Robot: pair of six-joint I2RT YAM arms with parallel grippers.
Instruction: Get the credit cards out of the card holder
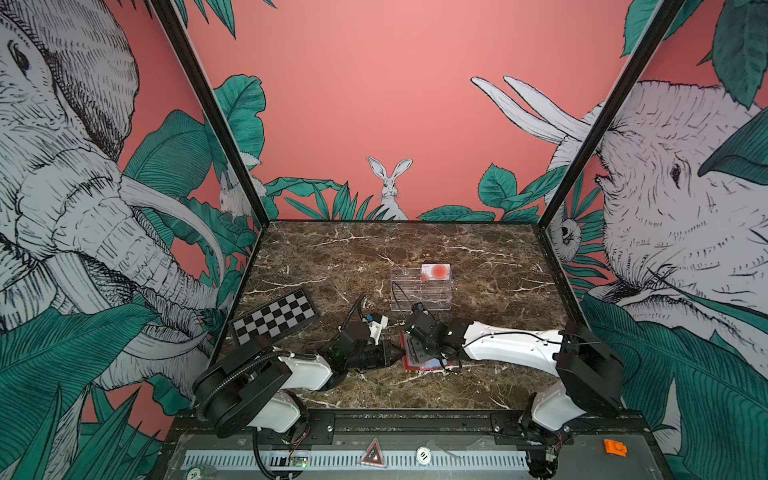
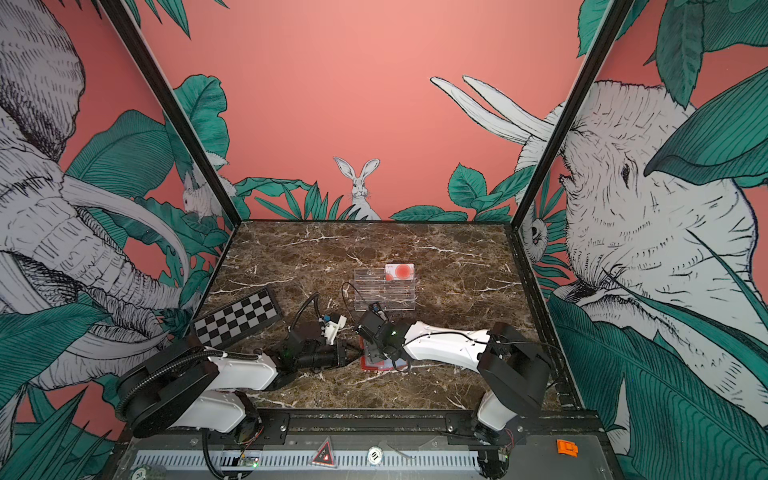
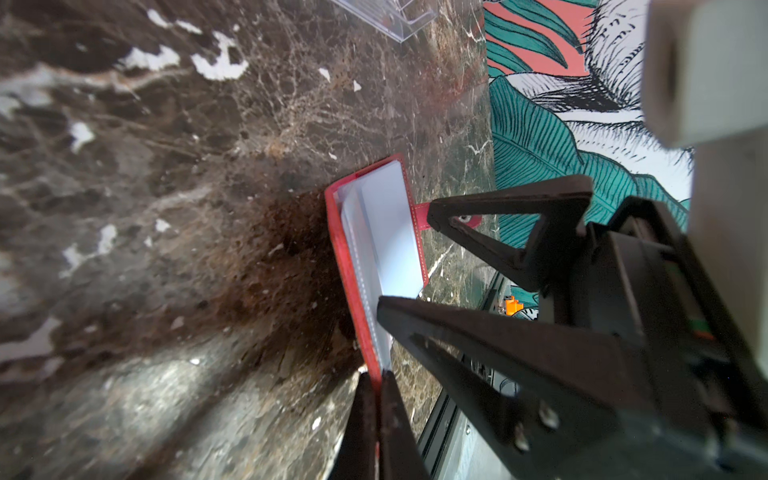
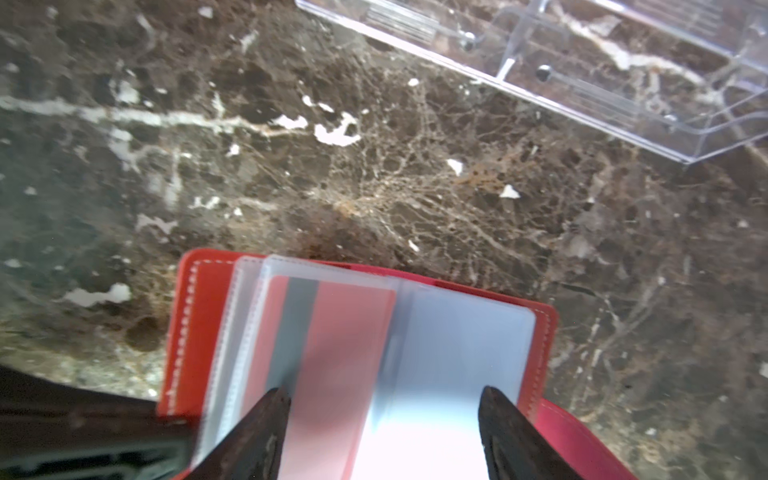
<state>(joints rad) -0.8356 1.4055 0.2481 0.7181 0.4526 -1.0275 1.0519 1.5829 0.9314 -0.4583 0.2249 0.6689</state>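
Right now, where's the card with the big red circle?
In both top views the circle card stands in the clear stand's back right slot, mid-table, just beyond the red card holder.

Seen from the open card holder (image 1: pixel 420 365), the left gripper (image 3: pixel 376 379) pinching its cover fills 9 o'clock. The right gripper (image 4: pixel 382 395), jaws apart above it, fills 3 o'clock. A clear acrylic stand (image 1: pixel 419 291) blocks 12 o'clock and a chequered board (image 1: pixel 274 318) blocks 10 o'clock. Bare marble table (image 1: pixel 415 392) lies open at 6 o'clock.
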